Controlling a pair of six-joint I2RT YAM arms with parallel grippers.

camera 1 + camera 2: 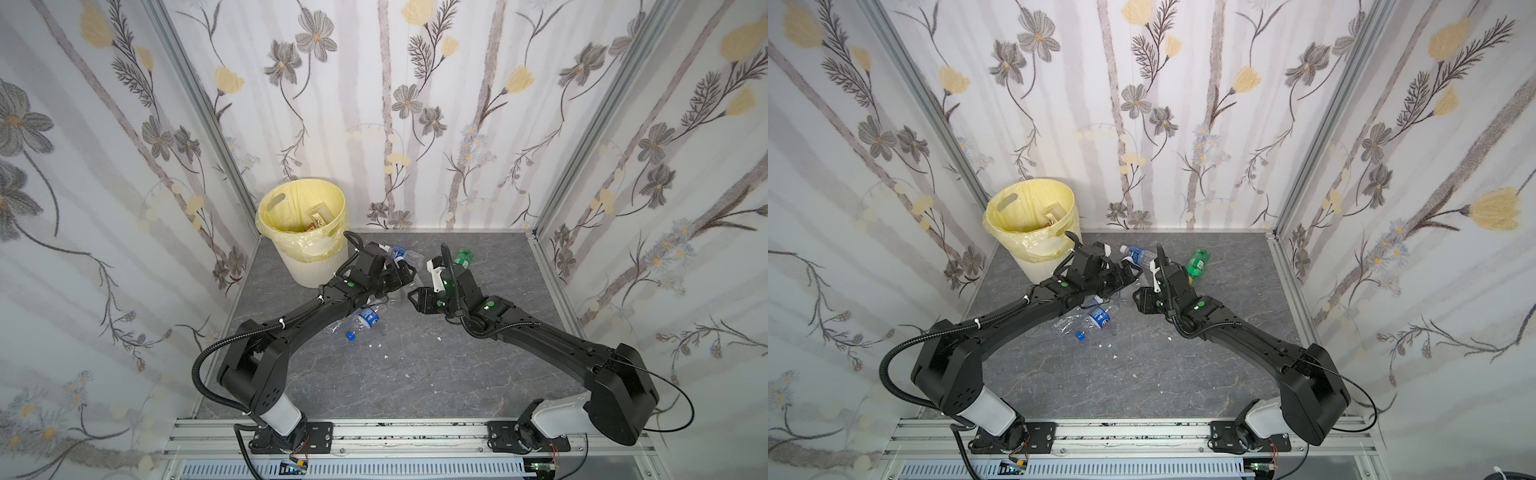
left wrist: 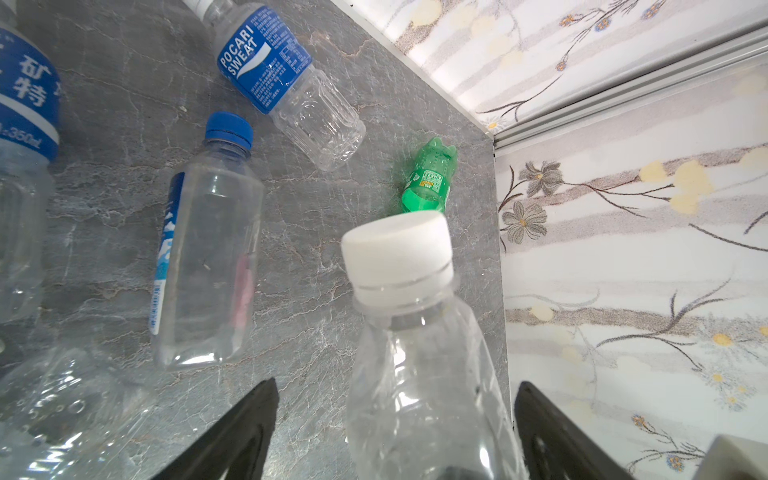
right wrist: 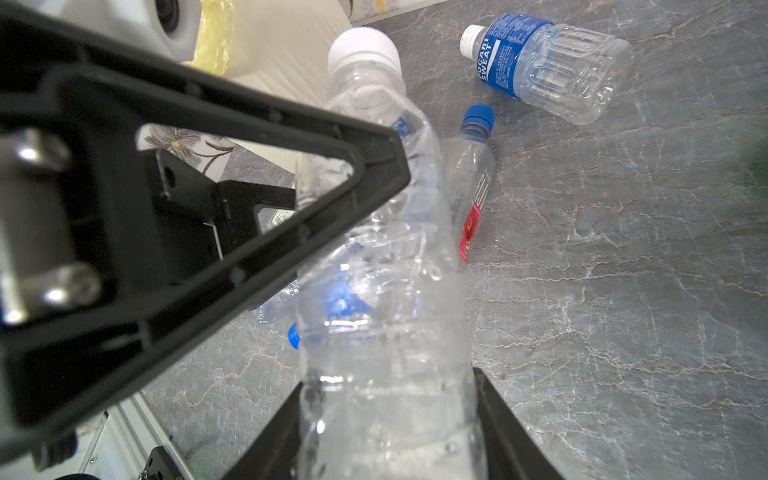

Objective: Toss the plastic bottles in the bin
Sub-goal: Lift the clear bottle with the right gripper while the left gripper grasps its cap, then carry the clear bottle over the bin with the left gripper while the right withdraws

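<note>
A clear plastic bottle with a white cap (image 3: 382,291) sticks out of my right gripper (image 3: 388,380), which is shut on its base. My left gripper (image 2: 397,384) is open around the same bottle (image 2: 415,353) below its neck, one finger close to it, the other well apart. In both top views the two grippers (image 1: 399,274) (image 1: 415,297) meet mid-table, right of the bin (image 1: 316,270), cream-white with a yellow bag. On the table lie a Pocari Sweat bottle (image 2: 286,79), a blue-capped clear bottle (image 2: 208,257) and a green bottle (image 2: 430,178).
Under the left forearm lie a blue-labelled bottle (image 1: 368,318) with a blue cap and a crushed clear one (image 1: 338,328). White scraps dot the grey table (image 1: 415,374). Flowered walls close three sides. Some packaging lies inside the bin (image 1: 318,218).
</note>
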